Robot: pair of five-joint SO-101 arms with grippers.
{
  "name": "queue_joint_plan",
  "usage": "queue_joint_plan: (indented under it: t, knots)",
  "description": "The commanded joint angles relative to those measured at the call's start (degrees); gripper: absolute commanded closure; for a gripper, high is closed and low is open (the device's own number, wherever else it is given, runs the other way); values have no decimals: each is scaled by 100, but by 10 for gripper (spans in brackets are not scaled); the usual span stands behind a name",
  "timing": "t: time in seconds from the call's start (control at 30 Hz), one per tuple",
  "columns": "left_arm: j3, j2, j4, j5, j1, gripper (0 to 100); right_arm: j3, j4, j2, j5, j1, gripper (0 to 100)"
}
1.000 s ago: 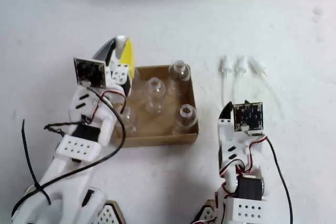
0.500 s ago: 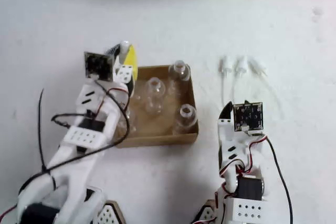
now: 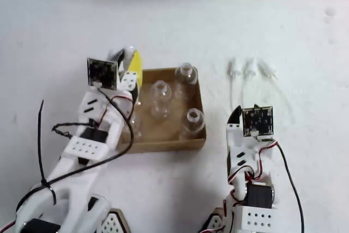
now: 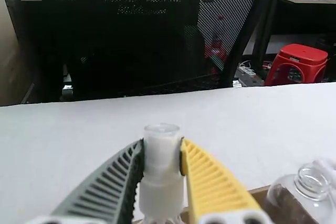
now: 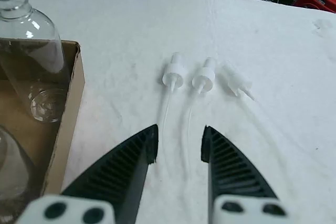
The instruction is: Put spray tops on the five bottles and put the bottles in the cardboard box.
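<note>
Left wrist view: a white plastic spray top (image 4: 161,174) is clenched by the ribbed left gripper (image 4: 161,146); right wrist view: the black right gripper (image 5: 178,137) is held parted.

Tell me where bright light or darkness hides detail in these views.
High view: the bright white table nearly swallows the three white spray tops. Left wrist view: the room behind is dark, yet the spray top in the left pincer is evenly lit. Right wrist view: highlights glint on the clear bottle.
</note>
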Motion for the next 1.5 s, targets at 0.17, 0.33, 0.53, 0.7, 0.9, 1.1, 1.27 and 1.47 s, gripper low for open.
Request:
queue_joint_plan:
  t: [0.17,0.33,0.53,0.7,0.9,1.1,1.27,1.47]
  knots:
    - [0,-259,88,62,-66,972,44,-127,-48,70,-57,879]
    - [-26,-268,475,62,-101,903,44,-127,-48,70,-57,879]
    - [-26,-268,712,220,-110,832,44,-127,-48,70,-57,879]
    - [9,-549,738,343,-110,832,44,-127,-48,70,-66,879]
    - [-35,-1727,1873,343,-101,814,44,-127,-48,70,-66,879]
    - [-149,-2905,2743,325,-110,789,44,-127,-48,70,-75,879]
    - [-1424,-3029,4290,378,-497,789,44,-127,-48,70,-66,879]
    - [-3473,-1807,5662,677,-1138,786,44,-127,-48,70,-66,879]
